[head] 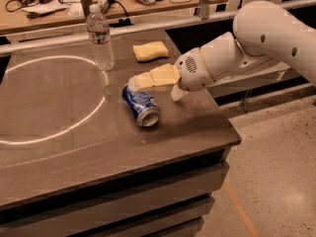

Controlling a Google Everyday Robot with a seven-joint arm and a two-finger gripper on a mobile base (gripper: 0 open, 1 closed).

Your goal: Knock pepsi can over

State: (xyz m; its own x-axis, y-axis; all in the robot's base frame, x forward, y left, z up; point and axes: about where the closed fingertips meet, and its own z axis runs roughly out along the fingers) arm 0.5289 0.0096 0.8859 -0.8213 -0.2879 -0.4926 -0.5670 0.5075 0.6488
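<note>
Lying on its side on the worktop [64, 142], right of centre, bottom end toward the front edge: pepsi can [141, 106]. Just above its rear end, reaching in from the right: pincer [136, 82], at the tip of an arm [256, 43] stretched across the worktop's right edge. Behind the pincer, near the back edge: sponge [150, 50]. Left of the sponge, upright: water bottle [100, 38]. Beyond the worktop: bench [64, 21] with cables on it. Off to the right, lower down: floor [276, 181].

One camera, seemingly mounted high, looks obliquely down across the table [59, 147] from fairly near. The pincer [148, 78] sits mid-frame above the table.
</note>
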